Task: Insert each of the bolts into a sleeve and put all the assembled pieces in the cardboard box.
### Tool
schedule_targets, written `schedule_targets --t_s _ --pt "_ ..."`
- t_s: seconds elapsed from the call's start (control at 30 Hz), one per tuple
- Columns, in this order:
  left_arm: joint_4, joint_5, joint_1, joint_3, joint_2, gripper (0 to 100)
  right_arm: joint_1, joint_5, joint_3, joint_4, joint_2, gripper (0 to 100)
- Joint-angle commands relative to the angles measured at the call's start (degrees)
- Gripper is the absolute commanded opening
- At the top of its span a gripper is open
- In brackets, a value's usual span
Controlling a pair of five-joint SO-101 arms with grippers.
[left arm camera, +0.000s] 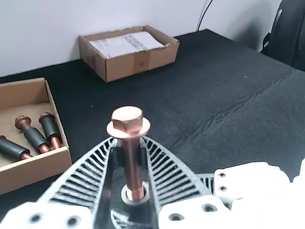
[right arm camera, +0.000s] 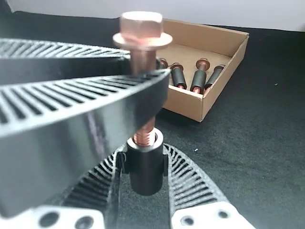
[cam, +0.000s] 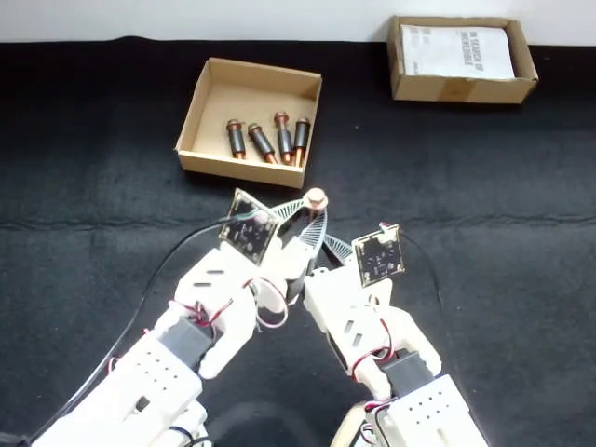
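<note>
two grippers meet above a black table (cam: 494, 186), near the cardboard box (cam: 212, 93). the left gripper (left arm camera: 128, 160) has its ribbed fingers (left arm camera: 164, 164) pressed against the shaft of a copper bolt (left arm camera: 127, 125), which stands upright with its hexagonal head on top. the right gripper (right arm camera: 144, 160) has its own fingers (right arm camera: 186, 179) clamped round a black sleeve (right arm camera: 144, 176) directly beneath. the bolt's lower end sits in the sleeve's mouth, with most of the shaft bare above it.

in the right wrist view the left gripper's fingers cross in front of the bolt, covering the middle of its shaft and part of the box behind.

four assembled pieces (cam: 263, 142) lie side by side on the floor of the cardboard box, in its nearer half, their copper ends showing past dark sleeves. a second cardboard box (cam: 438, 88) sits well apart at the table's far edge, by a pale wall, with a printed sheet (cam: 456, 49) lying in it. a thin dark cable (cam: 168, 265) curves along the left arm.
</note>
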Motion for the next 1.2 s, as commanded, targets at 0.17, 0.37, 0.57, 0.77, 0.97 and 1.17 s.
schedule_targets --t_s 0.17,0.37,0.57,0.77,0.97,1.17 --pt "13.45 0.53 -0.22 7.34 -18.59 1 -0.04 0.18 -1.54 -0.75 -0.75 0.8" --pt "24.79 0.53 0.13 12.35 -32.04 3 -0.04 0.18 -1.63 -0.75 -0.48 0.8" --pt "27.08 0.53 0.40 18.68 -37.49 24 -0.22 0.26 -1.63 -0.75 -0.40 0.8" --pt "27.16 0.35 0.04 19.03 -37.49 25 -0.13 3.87 -1.63 -0.84 -0.40 0.8" --pt "28.75 0.44 -2.07 16.31 -37.93 17 -0.04 4.48 -3.56 -0.84 -0.31 0.8" --pt "28.48 0.18 -10.51 8.31 -37.93 1 -0.04 4.40 -3.74 -0.75 -0.31 0.8"
